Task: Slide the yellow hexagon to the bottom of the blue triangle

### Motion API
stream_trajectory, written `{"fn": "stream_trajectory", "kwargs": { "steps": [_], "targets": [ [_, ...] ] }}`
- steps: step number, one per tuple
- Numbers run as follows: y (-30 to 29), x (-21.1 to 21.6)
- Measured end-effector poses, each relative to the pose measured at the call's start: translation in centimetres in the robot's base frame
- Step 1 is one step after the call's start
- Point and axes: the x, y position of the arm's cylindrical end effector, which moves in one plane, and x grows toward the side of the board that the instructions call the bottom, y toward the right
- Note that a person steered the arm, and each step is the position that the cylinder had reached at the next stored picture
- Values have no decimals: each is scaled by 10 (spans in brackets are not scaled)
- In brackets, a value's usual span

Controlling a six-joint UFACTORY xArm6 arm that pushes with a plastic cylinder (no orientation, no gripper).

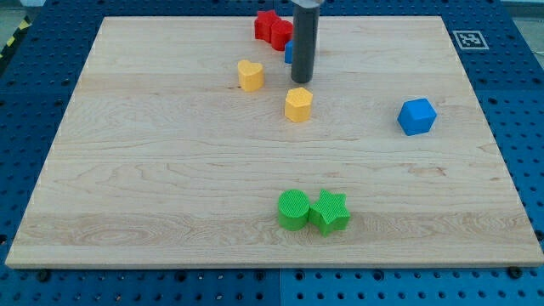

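Our wooden tabletop (170,170) fills most of the view, resting on a blue perforated base (518,102) with a small printed marker tag (467,39) at the view's upper right. We carry no claw, so there is no grasp to report; our arm ends in a dark rod (304,42) that drops in from the view's top, and our tip (302,81) sits on the board just above the yellow hexagon (298,104), close to it, though we cannot tell if they touch.

The blue cube (416,116) stands alone at the view's right, well apart from everything else. Near the view's bottom, the green cylinder (294,209) and the green star (330,212) sit side by side, touching. At the view's top, a red star and a red cylinder lie side by side just left of the rod. The yellow heart (250,75) sits up and to the left of the yellow hexagon, apart from it.

Smallest in sight is a blue block (289,51), mostly hidden behind the rod, just below the red blocks; its shape we cannot make out. The yellow hexagon lies below it, with our tip between the two.
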Motion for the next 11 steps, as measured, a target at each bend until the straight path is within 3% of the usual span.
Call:
{"fn": "stream_trajectory", "kwargs": {
  "steps": [2,4,6,8,11],
  "targets": [
    [39,55],
    [8,83],
    [2,61],
    [-43,58],
    [-44,-13]
  ]
}}
